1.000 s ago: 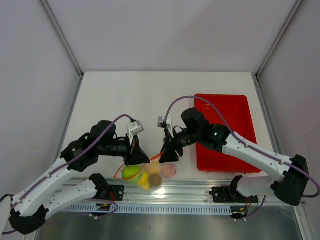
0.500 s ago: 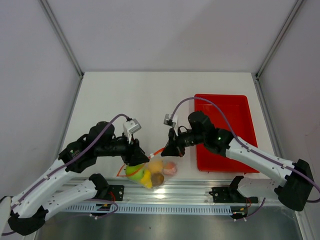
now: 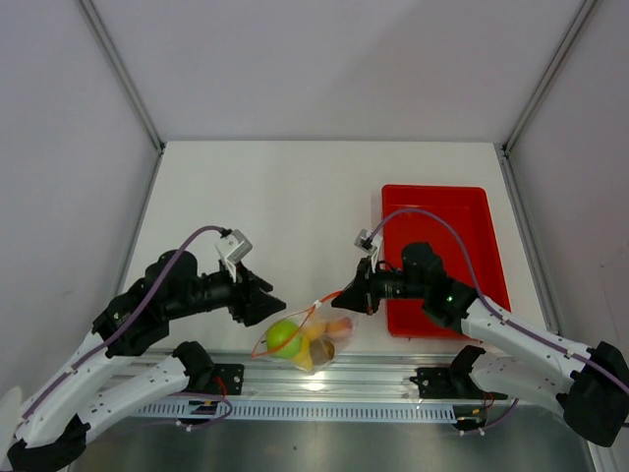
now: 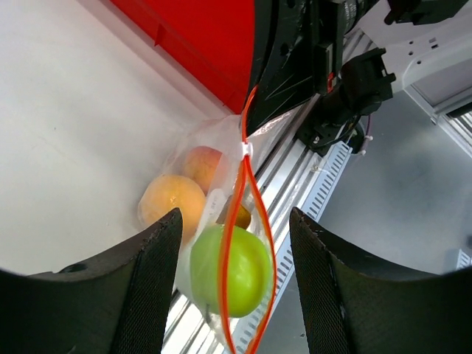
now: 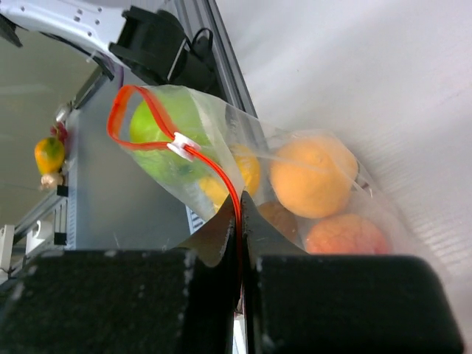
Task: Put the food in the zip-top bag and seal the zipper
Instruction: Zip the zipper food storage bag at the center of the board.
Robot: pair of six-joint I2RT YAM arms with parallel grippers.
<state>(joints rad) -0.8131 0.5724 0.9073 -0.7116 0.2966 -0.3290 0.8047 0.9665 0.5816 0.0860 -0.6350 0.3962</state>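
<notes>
— Food (image 3: 284,338) in yet?
— Seemingly all inside the zip-top bag (image 3: 305,344), at the near table edge between the arms, left of the red tray (image 3: 442,226): green apple (image 4: 230,269), orange piece (image 4: 171,203), pinkish one (image 4: 203,162), yellow and brownish bits behind. No loose pieces spotted.
— Grippers?
— Right gripper (image 5: 240,214) pinched tight on the zipper (image 5: 217,177) at its right end. Left gripper (image 3: 267,307) spread wide, holding nothing, just left of the bag.
— Sealed?
— Only partly. Closed to a single line from the right grip to the white slider (image 5: 180,144); gaping as a loop beyond, over the apple. Left to do: closing that last stretch.
</notes>
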